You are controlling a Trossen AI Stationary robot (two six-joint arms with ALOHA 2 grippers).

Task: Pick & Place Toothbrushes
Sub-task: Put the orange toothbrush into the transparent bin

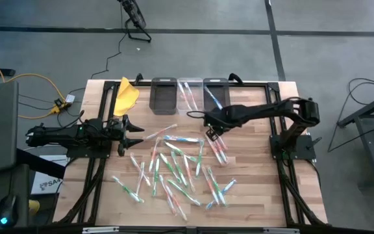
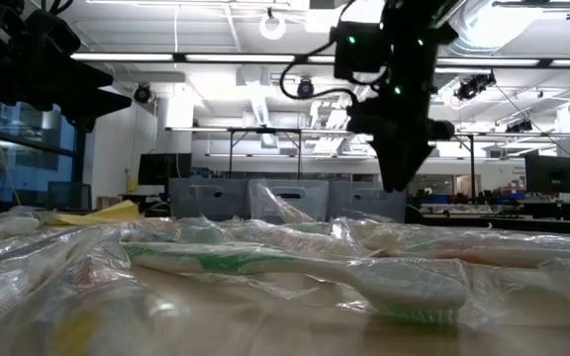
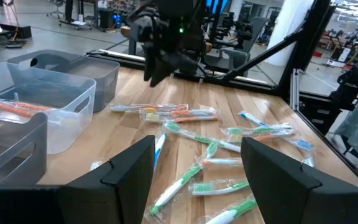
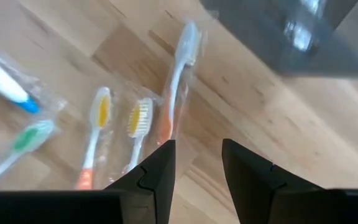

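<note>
Low view blurs the nearest toothbrushes [image 2: 295, 272]; colours perhaps green.

Loads of toothbrushes [image 1: 174, 166] in clear plastic wrappers, lying flat and scattered every which way across the middle of the wooden counter [image 1: 291, 195]. Mostly white handles mixed with green, some orange-red, a few blue. Several overlap. A couple more lie in the clear bin [image 1: 188, 96] at the back.

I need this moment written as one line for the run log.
right gripper: open, empty, above orange toothbrushes | left gripper: open, waiting at table's left | toothbrushes: most loose on table, some in clear bin
</note>
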